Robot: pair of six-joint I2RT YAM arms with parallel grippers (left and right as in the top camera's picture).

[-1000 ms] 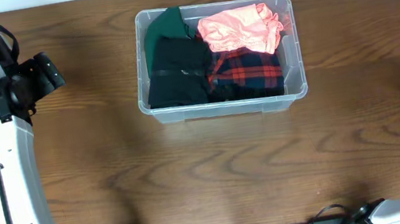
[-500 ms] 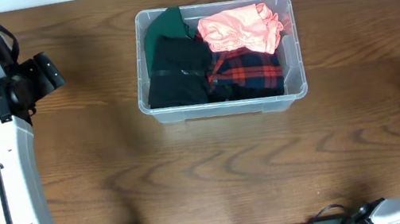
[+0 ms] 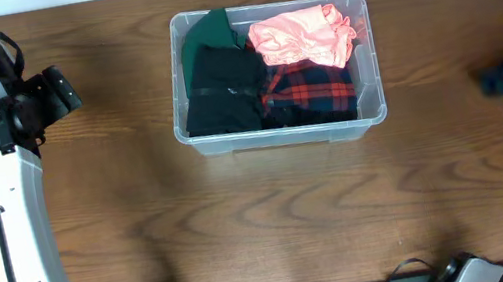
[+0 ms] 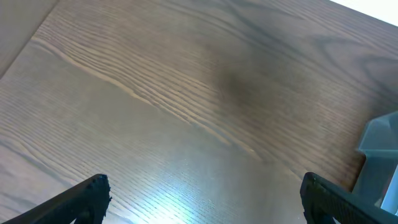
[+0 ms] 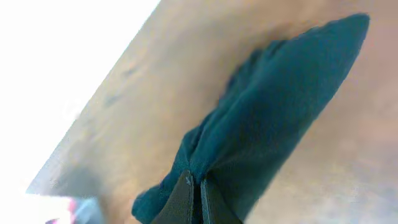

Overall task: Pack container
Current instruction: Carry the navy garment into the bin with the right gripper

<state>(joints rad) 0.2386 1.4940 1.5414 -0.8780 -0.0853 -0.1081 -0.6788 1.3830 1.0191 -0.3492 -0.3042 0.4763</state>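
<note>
Pinches a dark cloth [image 5: 267, 118] tight in the right gripper [image 5: 198, 190], well right of the centrally placed container [image 3: 281, 134]. Calls for a leftward carry, bin's long axis left-right. Leaves left gripper [image 4: 205, 199] spread wide, empty.

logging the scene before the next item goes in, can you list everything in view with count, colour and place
container: 1, clear plastic, centre back of the table
green cloth: 1, dark green, container's back left corner
black cloth: 1, black, left half of the container
pink cloth: 1, pink, container's back right, on top
plaid cloth: 1, red and black, container's front right
dark teal cloth: 1, dark teal, right of the container, pinched in the right gripper
table: 1, brown wood grain
left arm: 1, white and black, left side
left gripper: 1, black, open over bare table
right gripper: 1, dark, shut on the dark teal cloth
</note>
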